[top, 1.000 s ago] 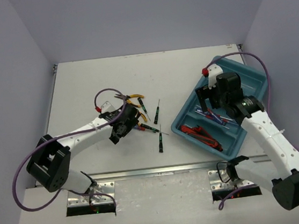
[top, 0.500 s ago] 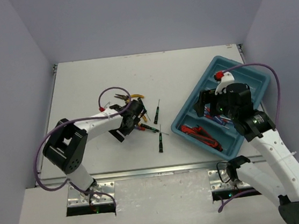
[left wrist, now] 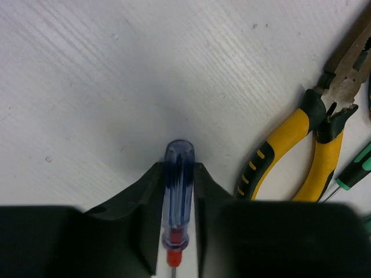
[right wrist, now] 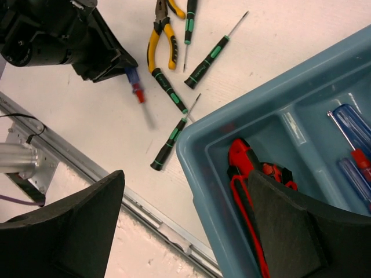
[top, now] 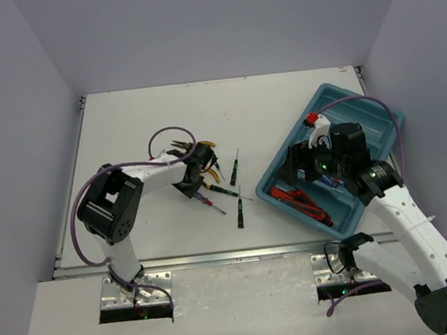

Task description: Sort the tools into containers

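One blue-handled screwdriver [left wrist: 177,202] clamped in the left gripper's [left wrist: 178,169] jaws over the table [left wrist: 116,87], yellow-handled pliers [left wrist: 293,147] laid just beside, right gripper [right wrist: 185,226] held with jaws apart above the teal tray [right wrist: 200,168], red utility knives lodged inside.

Clear blue screwdriver [left wrist: 178,185], red collar, over a white table [left wrist: 116,87]. The pliers [left wrist: 290,132] are yellow, striped black. Slim drivers [right wrist: 207,61] are black, banded green. Teal tray [right wrist: 261,99], where the cutters [right wrist: 240,157] are red, perhaps black-trimmed.
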Robot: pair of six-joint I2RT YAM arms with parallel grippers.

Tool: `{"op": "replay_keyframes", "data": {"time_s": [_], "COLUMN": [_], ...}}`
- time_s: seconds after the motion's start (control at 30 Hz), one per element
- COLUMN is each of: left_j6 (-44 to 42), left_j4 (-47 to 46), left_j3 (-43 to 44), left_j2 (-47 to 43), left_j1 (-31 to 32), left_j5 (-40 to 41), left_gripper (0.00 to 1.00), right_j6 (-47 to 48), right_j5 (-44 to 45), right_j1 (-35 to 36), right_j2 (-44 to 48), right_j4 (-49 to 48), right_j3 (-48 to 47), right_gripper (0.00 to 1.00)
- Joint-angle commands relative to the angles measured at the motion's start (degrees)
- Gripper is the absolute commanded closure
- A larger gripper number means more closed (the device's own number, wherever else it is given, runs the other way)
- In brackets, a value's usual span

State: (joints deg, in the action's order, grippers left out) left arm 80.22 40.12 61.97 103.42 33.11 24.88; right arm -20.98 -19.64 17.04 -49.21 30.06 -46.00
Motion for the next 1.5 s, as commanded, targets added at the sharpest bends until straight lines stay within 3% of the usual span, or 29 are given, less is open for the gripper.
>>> {"op": "replay_keyframes", "data": {"time_s": [0.0, 0.13, 0.33, 0.47, 0.6, 0.77, 1.0, 1.07, 1.1, 1.13, 1.17, 1.2, 1.23, 1.27, 1.37, 1.47], "left_j6": [2.79, 4.98, 1.02, -12.07, -18.78, -21.49, -19.3, -18.8, -18.73, -18.78, -18.96, -19.48, -20.57, -21.07, -24.82, -24.35], "left_j4": [-1.73, -2.54, -7.68, -27.31, -47.27, -57.21, -65.5, -66.64, -67.11, -67.36, -67.36, -66.67, -63.06, -59.11, -37.82, -19.83], "left_j3": [-3.0, -7.76, -15.64, -25.07, -32.23, -36.18, -39.66, -40.17, -40.23, -40.23, -40.17, -39.74, -38.29, -36.81, -27.28, -20.68], "left_j2": [-1.22, -6.31, -18.35, -33.13, -45.95, -51.79, -54.09, -53.68, -53.45, -53.3, -53.24, -53.49, -54.28, -54.63, -54.34, -54.44], "left_j1": [-0.5, -0.52, 0.56, 5.76, 8.99, 10.23, 11.76, 12.06, 12.07, 12.07, 12.07, 12.15, 12.16, 12.16, 11.98, 10.34], "left_j5": [-2.12, -1.29, -0.22, -3.48, -11.82, -20.68, -26.84, -27.86, -28.21, -28.34, -28.22, -27.62, -25.93, -23.59, -11.45, 0.99], "left_gripper": [0.92, 1.0, 1.0, 1.0, 1.0, 1.0, 1.0, 1.0, 1.0, 0.94, 0.81, 0.8, 0.32, 0.1, 0.0, 0.0], "right_j6": [0.81, 0.39, -2.84, -9.2, -15.98, -18.5, -20.67, -20.94, -20.5, -19.81, -18.86, -17.29, -14.32, -12.97, -3.81, 5.62], "right_j5": [-3.23, -6.63, -17.68, -13.55, -6.36, 0.21, 1.78, 1.19, 0.62, 0.09, -0.39, -0.32, 1.49, 2.31, 14.23, 19.25], "right_j1": [0.19, 0.28, 4.14, 16.74, 23.44, 28.32, 30.1, 30.42, 30.42, 30.42, 30.42, 30.42, 30.42, 30.42, 28.38, 23.83], "right_j2": [0.04, -0.46, -2.52, -6.49, -12.45, -18.86, -24.13, -24.96, -25.47, -26.0, -26.54, -26.81, -26.69, -26.46, -23.28, -19.87], "right_j4": [-2.19, -3.07, -10.7, -20.01, -28.7, -33.75, -38.56, -40.4, -41.1, -41.07, -40.19, -38.53, -34.84, -31.37, -18.98, -7.63], "right_j3": [0.56, 1.31, 5.0, 7.41, 8.58, 5.43, 3.09, 2.42, 2.08, 1.48, 0.59, -0.21, -1.42, -2.57, -4.8, -6.72], "right_gripper": [0.15, 0.17, 0.2, 0.17, 0.18, 0.21, 0.34, 0.45, 0.61, 0.79, 0.99, 1.0, 1.0, 1.0, 1.0, 1.0]}}
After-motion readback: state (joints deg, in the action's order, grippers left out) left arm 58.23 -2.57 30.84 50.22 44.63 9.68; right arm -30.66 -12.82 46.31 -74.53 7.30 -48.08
